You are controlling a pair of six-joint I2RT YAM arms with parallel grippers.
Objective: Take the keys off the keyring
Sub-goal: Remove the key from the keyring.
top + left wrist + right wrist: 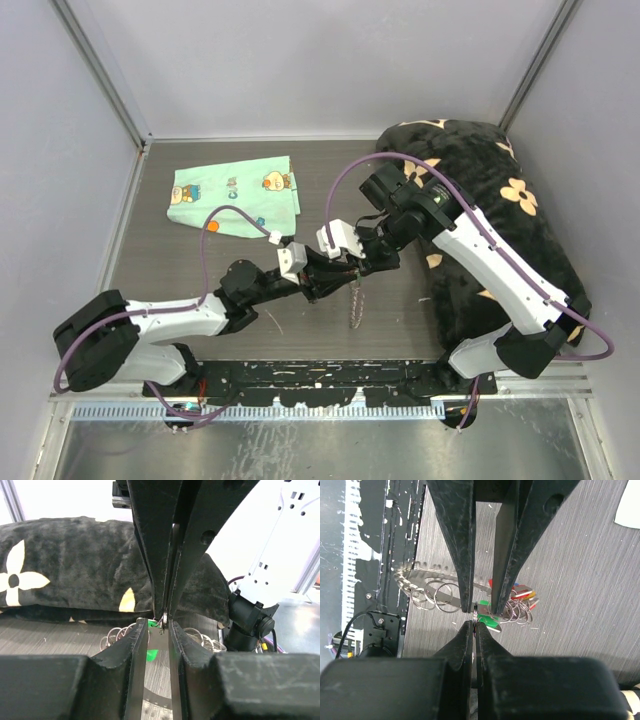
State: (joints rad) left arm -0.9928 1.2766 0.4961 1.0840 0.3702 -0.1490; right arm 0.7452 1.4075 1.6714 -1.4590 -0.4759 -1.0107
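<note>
L gripper [159, 625], top view centre: jaws narrow, not closed, astride small silver keys w/ coloured plastic heads [520, 594]. Large thin silver wire keyring [420, 577], same spot, held aloft, pinched by shut R gripper [475, 624]. Risk: ring pulled from R pinch if key is tugged hard, bunch dropped. Containers: none seen.

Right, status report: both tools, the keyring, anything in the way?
Right tool shut on keyring. Left tool open, straddling the pinch. Keys on ring. Cushion and cloth well apart.
</note>
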